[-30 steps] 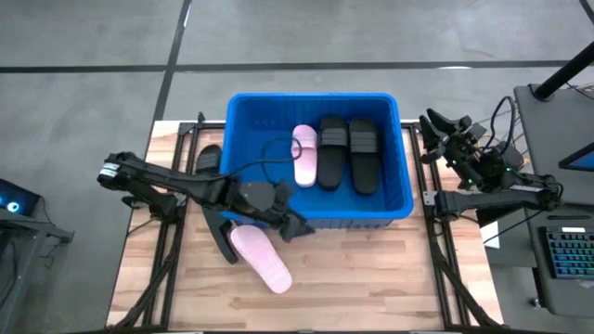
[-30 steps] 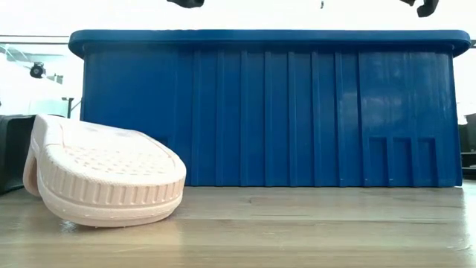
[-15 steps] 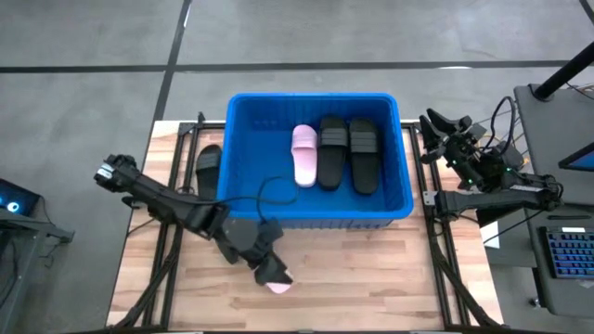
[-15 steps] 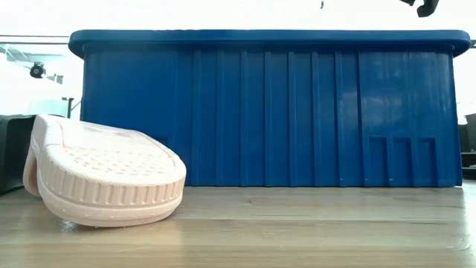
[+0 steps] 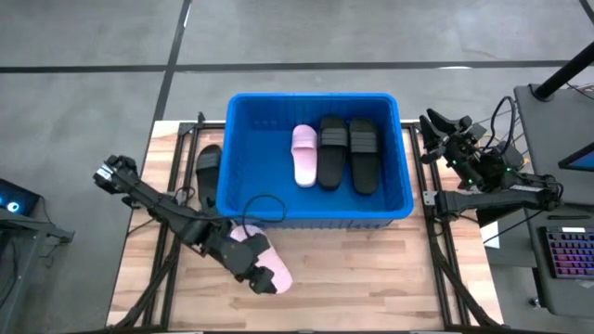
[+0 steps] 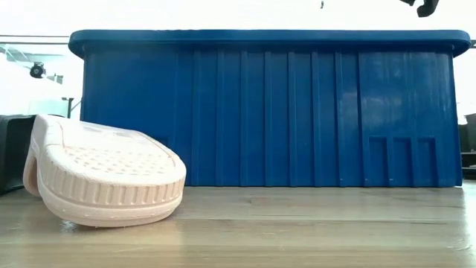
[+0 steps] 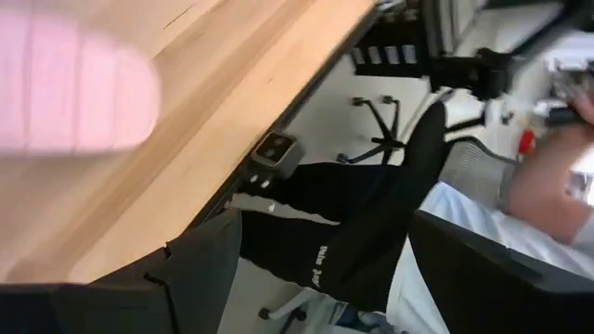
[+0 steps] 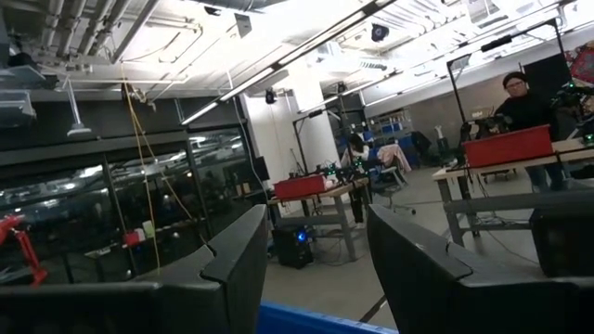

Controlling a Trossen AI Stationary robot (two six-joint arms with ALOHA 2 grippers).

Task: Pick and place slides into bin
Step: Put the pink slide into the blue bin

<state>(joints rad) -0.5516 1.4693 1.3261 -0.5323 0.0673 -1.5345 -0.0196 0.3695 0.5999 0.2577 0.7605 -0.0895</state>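
The blue bin (image 5: 316,213) stands at the table's far middle and holds one pink slide (image 5: 303,153) and two black slides (image 5: 332,148), lying flat on its floor. A second pink slide (image 5: 277,269) lies sole-up on the table in front of the bin; it also shows in the low view (image 6: 100,179). A black slide (image 5: 208,167) lies left of the bin. My left gripper (image 5: 262,281) hovers open over the near pink slide, whose blurred end shows in the left wrist view (image 7: 74,88). My right gripper (image 5: 434,125) waits open, right of the bin.
Bare wooden table (image 5: 371,278) lies in front of the bin and to the right. The table's near edge (image 7: 278,111) is close beyond my left gripper. A person sits on a chair (image 7: 408,186) past that edge. A keyboard (image 5: 568,250) lies off the table at right.
My left gripper has gone from the bin's near wall toward the table's near edge and now stands over the near pink slide. The slide has not moved.
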